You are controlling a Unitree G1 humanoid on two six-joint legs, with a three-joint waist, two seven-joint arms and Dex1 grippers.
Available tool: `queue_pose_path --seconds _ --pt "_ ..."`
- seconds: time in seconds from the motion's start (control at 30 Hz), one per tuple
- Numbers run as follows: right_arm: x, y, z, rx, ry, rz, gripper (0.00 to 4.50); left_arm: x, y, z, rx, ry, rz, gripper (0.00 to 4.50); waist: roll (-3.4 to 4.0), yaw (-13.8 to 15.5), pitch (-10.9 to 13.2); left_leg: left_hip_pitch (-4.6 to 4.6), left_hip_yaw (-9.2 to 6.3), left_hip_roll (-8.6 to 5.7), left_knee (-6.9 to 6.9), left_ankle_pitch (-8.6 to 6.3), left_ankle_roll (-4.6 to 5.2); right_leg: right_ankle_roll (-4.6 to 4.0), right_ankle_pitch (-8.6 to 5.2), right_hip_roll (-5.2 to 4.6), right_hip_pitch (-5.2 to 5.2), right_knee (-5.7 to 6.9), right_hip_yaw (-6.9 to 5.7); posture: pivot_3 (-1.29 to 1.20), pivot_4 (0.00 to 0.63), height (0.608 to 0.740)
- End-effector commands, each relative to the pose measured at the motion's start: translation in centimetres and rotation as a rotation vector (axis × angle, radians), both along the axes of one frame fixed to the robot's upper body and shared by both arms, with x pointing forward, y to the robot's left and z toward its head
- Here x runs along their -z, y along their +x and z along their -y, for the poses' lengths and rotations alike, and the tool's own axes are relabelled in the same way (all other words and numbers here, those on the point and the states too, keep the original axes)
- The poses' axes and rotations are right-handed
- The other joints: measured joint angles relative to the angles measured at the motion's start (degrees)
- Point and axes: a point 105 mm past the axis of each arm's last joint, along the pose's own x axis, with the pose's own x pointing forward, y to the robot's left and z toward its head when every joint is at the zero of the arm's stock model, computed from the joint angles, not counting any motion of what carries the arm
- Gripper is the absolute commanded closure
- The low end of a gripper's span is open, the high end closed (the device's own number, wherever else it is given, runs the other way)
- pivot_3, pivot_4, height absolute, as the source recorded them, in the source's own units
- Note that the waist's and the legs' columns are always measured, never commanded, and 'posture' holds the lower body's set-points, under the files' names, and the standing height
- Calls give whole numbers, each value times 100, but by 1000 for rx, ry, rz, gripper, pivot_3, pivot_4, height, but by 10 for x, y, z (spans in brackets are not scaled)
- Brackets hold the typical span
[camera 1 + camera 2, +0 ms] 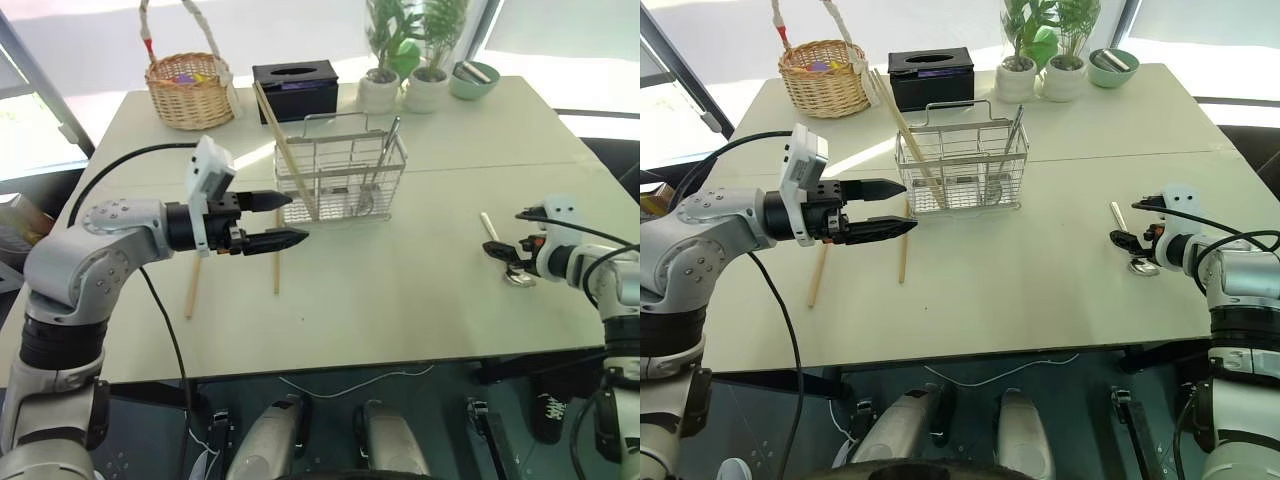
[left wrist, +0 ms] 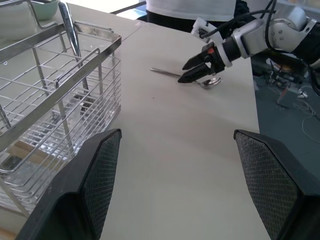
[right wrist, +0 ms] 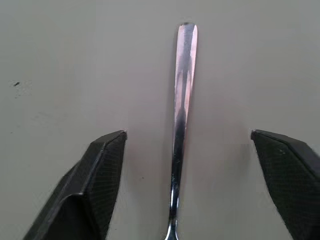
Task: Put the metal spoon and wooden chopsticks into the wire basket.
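- Your left end effector (image 1: 272,221), jaws apart and empty, hovered beside the wire basket (image 1: 340,172); two wooden chopsticks (image 1: 277,265) lay on the worktop (image 1: 420,290) nearby, others already inside.
- Right of the basket, your right end effector (image 3: 186,140) straddled the metal spoon (image 3: 181,110), not yet gripped.

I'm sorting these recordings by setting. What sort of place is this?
Probably a bright indoor test room set up like a dining table: a pale table by sunlit windows, with potted plants, a black tissue box and a wicker basket at its far edge.
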Motion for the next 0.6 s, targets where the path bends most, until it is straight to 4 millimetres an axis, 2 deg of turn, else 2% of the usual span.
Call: queue_pose_path --seconds 0.03,0.17,0.33,0.43,0.5,0.6 --pt "-6 1 -2 -17 -19 29 2408 -13 -1 -1 3 6 66 691 0 6 0 0 0 0 0 0 -1 0 0 0 1 -1 0 0 150 725" --pt "-4 0 -3 -18 -16 30 4473 -16 0 -1 5 2 70 691 0 14 0 0 0 0 2 -1 -1 0 0 0 2 0 0 0 150 725" --pt "-3 -1 -1 -10 -29 28 4473 -17 2 -1 1 -2 73 691 0 18 0 0 0 0 2 -1 -1 0 0 0 2 -1 0 0 150 725" --pt "-9 1 5 14 -68 64 4473 -16 3 -1 -6 -4 74 691 0 25 0 0 0 0 2 -1 -1 0 0 0 2 -1 0 0 150 725" --pt "-24 5 15 56 -129 134 4473 -16 5 -3 -18 -5 77 691 0 26 0 0 0 0 2 -1 -1 0 0 0 2 -1 0 0 150 725" --pt "-75 15 25 130 -165 372 4473 -16 11 -8 -65 -14 83 691 8 33 5 0 1 -1 2 0 -1 0 0 -1 1 -1 2 0 150 725"
